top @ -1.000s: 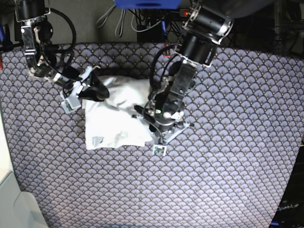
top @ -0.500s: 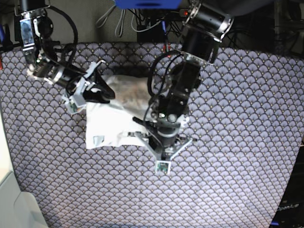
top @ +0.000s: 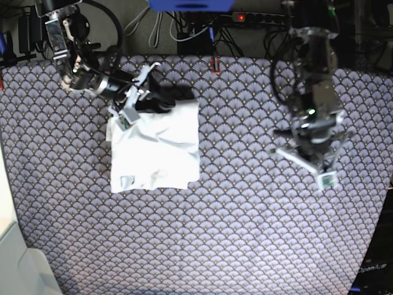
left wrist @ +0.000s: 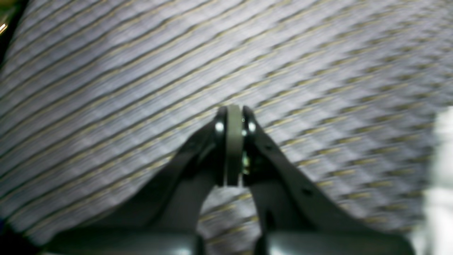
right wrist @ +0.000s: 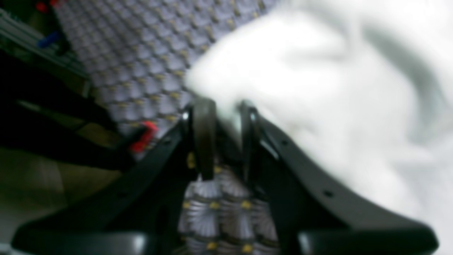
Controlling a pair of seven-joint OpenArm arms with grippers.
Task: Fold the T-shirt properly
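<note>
Hanging above bare patterned cloth, the left gripper [left wrist: 233,117] is seen in its own wrist view with its dark jaws pressed together on nothing; only the purple-grey, scallop-patterned table covering [left wrist: 141,71] lies beneath it, and a blurred sliver of white fabric shows at the far right edge.

In the right wrist view, the right gripper [right wrist: 226,113] is shown with its jaws a little apart and an edge of the plain white, soft, wrinkled T-shirt [right wrist: 318,88] visible in the gap, though the blur leaves it uncertain whether the cloth is held.

From the base view, the T-shirt [top: 156,147] is seen folded into a rough rectangle at the left of the covering [top: 245,233], a small grey tag near its near-left corner. The right gripper [top: 144,98] is placed at the garment's far edge, while the left gripper [top: 319,166] is held well apart at the right.

The shirt is judged light, limp and prone to slumping; hold is best taken at a corner or hemmed edge, through all layers. No containers are to be seen.
</note>
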